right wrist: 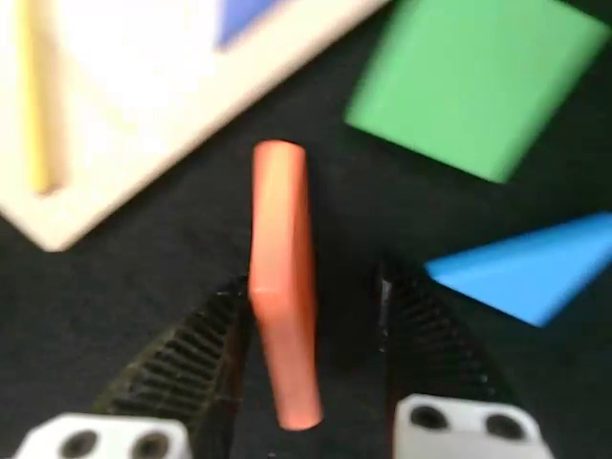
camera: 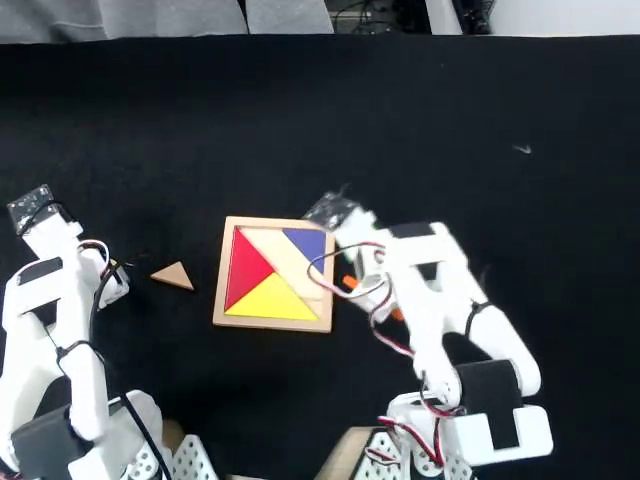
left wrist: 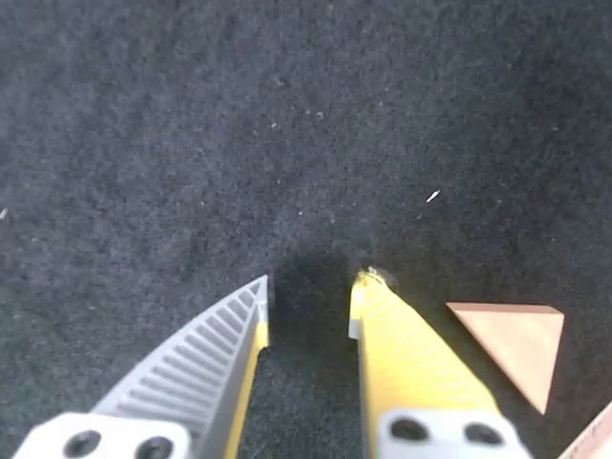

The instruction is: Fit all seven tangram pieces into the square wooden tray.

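Observation:
The square wooden tray (camera: pixel 322 322) lies mid-table and holds a red triangle (camera: pixel 243 265), a yellow triangle (camera: pixel 270 300) and a blue piece (camera: pixel 305 241). A tan triangle (camera: pixel 173 276) lies on the cloth to the tray's left. My left gripper (left wrist: pixel 314 282) is open and empty just left of that tan triangle (left wrist: pixel 512 349). My right gripper (right wrist: pixel 311 287) sits by the tray's right edge, open. An orange piece (right wrist: pixel 282 277) stands on edge between its fingers, touching one finger (right wrist: pixel 206 354) with a gap to the other. A green piece (right wrist: pixel 478 86) and a blue triangle (right wrist: pixel 535 273) lie close by.
Black cloth covers the whole table (camera: pixel 450 120), with wide free room behind and to the far right of the tray. The tray's rim (right wrist: pixel 143 163) lies just beyond the orange piece. Both arm bases stand at the near edge.

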